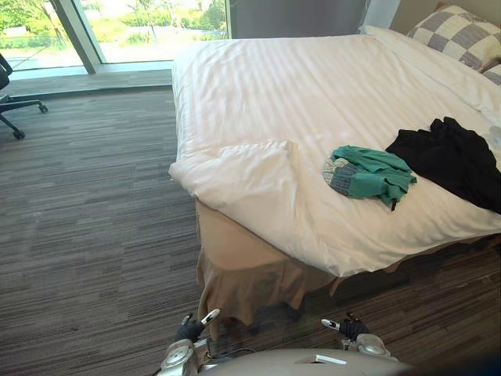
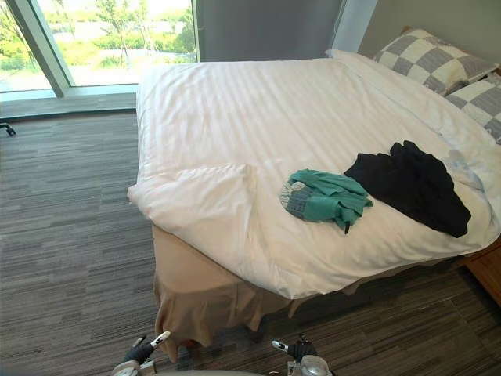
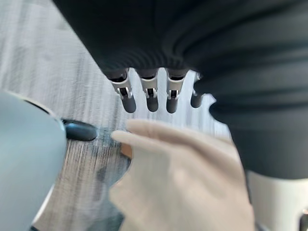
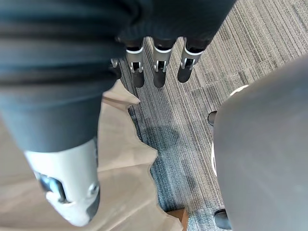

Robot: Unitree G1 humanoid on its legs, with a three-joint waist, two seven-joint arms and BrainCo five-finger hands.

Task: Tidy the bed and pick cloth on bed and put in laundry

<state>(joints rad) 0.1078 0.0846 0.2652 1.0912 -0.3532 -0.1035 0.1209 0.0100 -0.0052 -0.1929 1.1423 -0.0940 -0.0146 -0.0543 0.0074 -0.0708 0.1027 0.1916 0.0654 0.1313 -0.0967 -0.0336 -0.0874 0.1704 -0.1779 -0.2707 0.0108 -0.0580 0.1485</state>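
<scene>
A crumpled green cloth (image 1: 368,174) lies on the white duvet (image 1: 313,94) near the bed's near edge. To its right a black cloth (image 1: 454,157) is spread out, with a small pale cloth (image 2: 463,169) beside it. The duvet's near left corner (image 1: 254,164) is folded back on itself. My left hand (image 1: 192,327) and right hand (image 1: 349,324) hang low in front of the bed's foot, well short of the cloths. In the wrist views the left hand's fingers (image 3: 150,95) and the right hand's fingers (image 4: 159,70) are relaxed and hold nothing.
Checkered pillows (image 1: 456,35) lie at the bed's head, far right. A beige bed skirt (image 1: 250,274) hangs below the duvet. Striped carpet (image 1: 86,219) runs along the bed's left side to a large window (image 1: 149,23). An office chair (image 1: 9,98) stands far left, and a wooden piece (image 2: 485,270) is at the right.
</scene>
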